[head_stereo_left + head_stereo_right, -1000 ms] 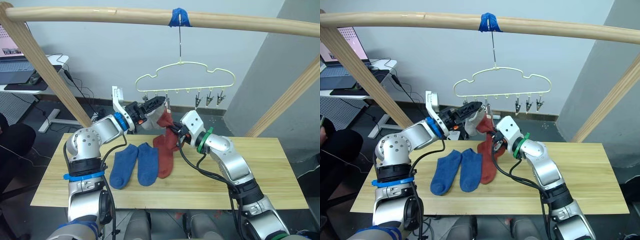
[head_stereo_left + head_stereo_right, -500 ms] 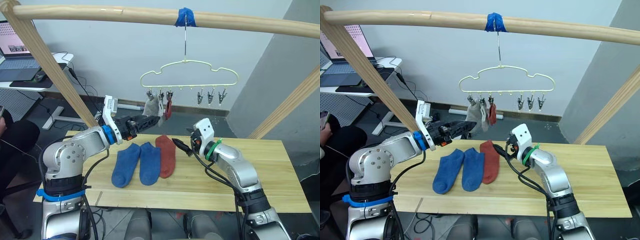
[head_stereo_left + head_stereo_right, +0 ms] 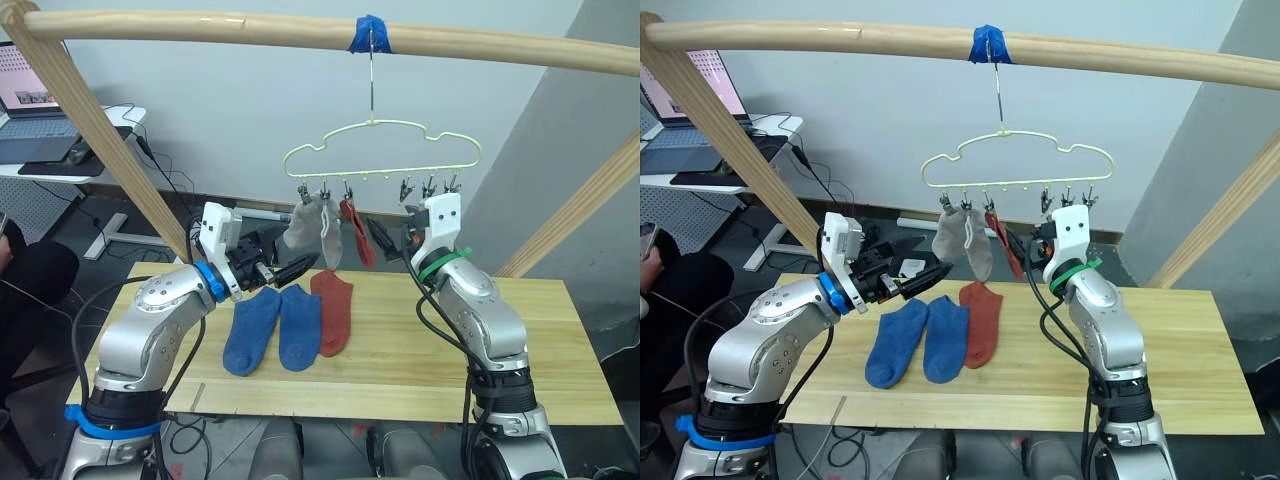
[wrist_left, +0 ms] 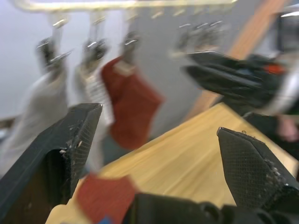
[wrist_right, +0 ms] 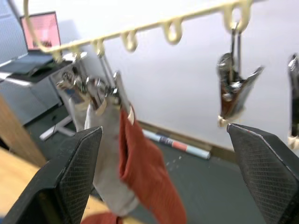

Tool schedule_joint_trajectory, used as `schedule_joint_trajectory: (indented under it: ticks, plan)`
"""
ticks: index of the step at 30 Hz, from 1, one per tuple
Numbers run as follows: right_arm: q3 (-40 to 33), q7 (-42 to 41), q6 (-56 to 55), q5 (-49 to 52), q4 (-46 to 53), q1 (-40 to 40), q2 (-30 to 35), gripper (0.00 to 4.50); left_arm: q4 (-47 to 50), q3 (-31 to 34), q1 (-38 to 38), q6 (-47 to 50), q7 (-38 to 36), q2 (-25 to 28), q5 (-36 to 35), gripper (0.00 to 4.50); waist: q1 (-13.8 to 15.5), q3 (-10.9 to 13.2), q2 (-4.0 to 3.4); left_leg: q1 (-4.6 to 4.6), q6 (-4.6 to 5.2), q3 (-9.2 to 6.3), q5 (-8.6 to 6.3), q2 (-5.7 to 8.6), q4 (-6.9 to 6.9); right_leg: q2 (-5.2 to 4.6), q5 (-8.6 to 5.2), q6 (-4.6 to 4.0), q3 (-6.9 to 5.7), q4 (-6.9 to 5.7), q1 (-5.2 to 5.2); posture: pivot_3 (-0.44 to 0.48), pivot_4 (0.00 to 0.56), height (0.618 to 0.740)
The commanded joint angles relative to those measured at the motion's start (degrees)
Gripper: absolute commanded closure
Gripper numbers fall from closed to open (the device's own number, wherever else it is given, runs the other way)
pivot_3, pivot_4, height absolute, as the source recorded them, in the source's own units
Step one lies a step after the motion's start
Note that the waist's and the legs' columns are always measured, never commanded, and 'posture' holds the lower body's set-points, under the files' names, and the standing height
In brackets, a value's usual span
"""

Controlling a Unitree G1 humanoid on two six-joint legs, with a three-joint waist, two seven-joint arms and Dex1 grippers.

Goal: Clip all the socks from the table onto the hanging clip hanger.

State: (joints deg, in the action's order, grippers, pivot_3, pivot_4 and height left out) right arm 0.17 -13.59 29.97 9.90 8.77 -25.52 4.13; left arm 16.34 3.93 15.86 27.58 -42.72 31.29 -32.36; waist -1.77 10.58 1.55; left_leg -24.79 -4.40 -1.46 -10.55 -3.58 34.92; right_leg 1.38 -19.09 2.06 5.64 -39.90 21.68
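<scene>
Clip hanger (image 3: 380,150) hangs from the wooden bar, with two grey socks (image 3: 312,228) and one rust red sock (image 3: 357,231) clipped on. Two blue socks (image 3: 272,325) and the other red sock (image 3: 334,310) lie flat on the table (image 3: 520,350). My left hand (image 3: 290,268) and right hand (image 3: 380,236) are both spread wide, holding nothing, either side of the hung socks.

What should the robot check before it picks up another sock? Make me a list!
1. Left tool open and empty: ok.
2. Right tool open and empty: ok.
3. Red sock held by its clip on the clip hanger: ok.
4. Two grey socks clipped on too: ok.
5. Free clips left: ok, three hang empty.
6. Socks waiting flat on the table: ok, two blue socks and one red sock.
</scene>
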Motion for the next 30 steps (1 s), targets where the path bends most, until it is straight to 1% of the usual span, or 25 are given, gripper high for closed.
schedule_joint_trajectory:
  ticks: [1, 8, 17, 30]
  plan:
    - [-1.1, 1.8, -2.2, -0.3, -0.4, -2.2, -0.3, 0.02, 1.6, 1.1, -0.1, -4.7, -1.0, -0.9, 0.8, 0.0, 0.0, 0.0, 0.0, -0.01, 0.0, -0.01, 0.0, 0.0, -0.01, 0.0, 0.0, 0.0, -0.01, 0.0, 0.01, 0.046, 0.152, 0.74]
    - [-0.8, 3.3, -3.7, -0.3, -3.2, -5.3, -1.0, 0.02, 4.1, 1.0, -0.7, -4.7, 0.6, -2.4, -0.1, 0.0, 0.0, 0.0, 0.0, -0.01, 0.0, 0.0, 0.0, -0.01, -0.01, 0.02, 0.0, 0.0, 0.0, -0.04, 0.02, 0.05, 0.159, 0.74]
    - [-0.1, 3.5, -5.0, -0.2, -4.4, -7.0, -2.3, 0.02, 5.6, 0.7, -2.1, -5.3, 1.2, -3.5, 0.3, 0.0, 0.0, 0.0, -0.01, -0.02, 0.01, -0.01, 0.0, -0.01, -0.02, 0.02, 0.0, 0.0, 0.0, -0.05, 0.03, 0.056, 0.162, 0.74]
    - [-1.1, 4.1, -6.4, 1.2, -7.1, -9.5, -4.1, 0.02, 6.8, -0.6, -1.7, -5.9, 1.9, -5.3, 0.9, 0.0, 0.1, 0.0, -0.02, -0.01, 0.01, -0.02, 0.0, -0.02, -0.01, 0.02, 0.0, -0.01, -0.01, -0.06, 0.03, 0.054, 0.168, 0.74]
